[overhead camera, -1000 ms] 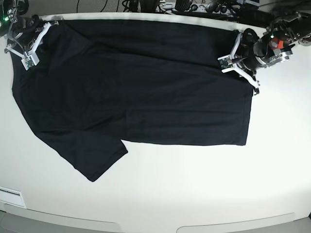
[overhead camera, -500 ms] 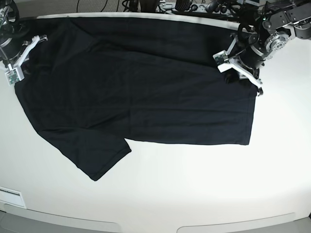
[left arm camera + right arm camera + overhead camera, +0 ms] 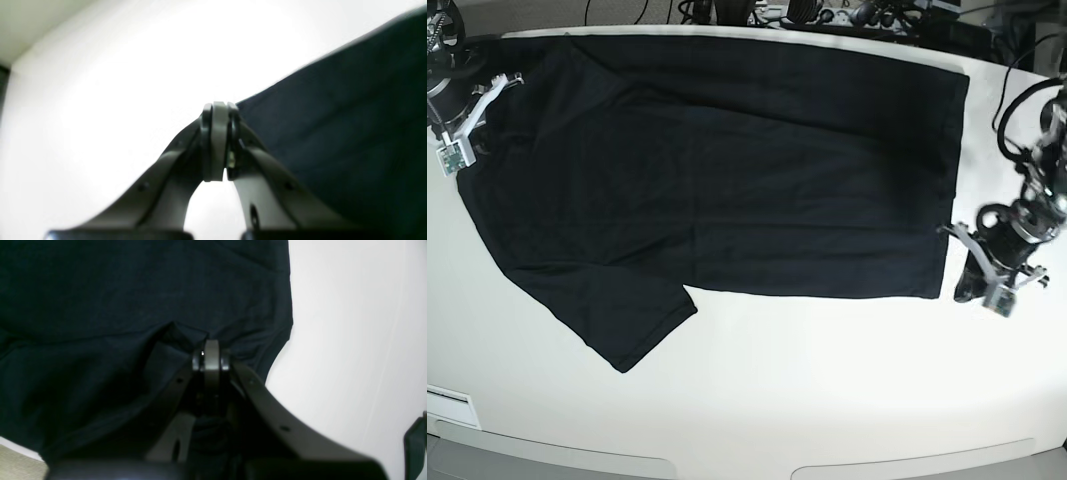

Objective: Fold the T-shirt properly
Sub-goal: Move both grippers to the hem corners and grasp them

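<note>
The black T-shirt (image 3: 727, 170) lies spread flat on the white table (image 3: 827, 390), with one sleeve (image 3: 627, 320) pointing to the front left. My right gripper (image 3: 477, 125) is at the shirt's far left edge. In the right wrist view it (image 3: 211, 355) is shut and empty, above the cloth (image 3: 180, 335). My left gripper (image 3: 965, 288) is at the shirt's front right corner. In the left wrist view it (image 3: 218, 140) is shut, and the shirt's edge (image 3: 300, 110) meets its tip. I cannot tell whether cloth is pinched there.
Cables and equipment (image 3: 807, 12) run along the table's far edge. Bare white table lies in front of the shirt and to its right (image 3: 1017, 130). The table's front edge (image 3: 727, 460) curves across the bottom of the base view.
My left arm has left the shirt's far right part and swung to its front right corner. The shirt's far right corner now lies spread flat. The right arm has moved a shorter way.
</note>
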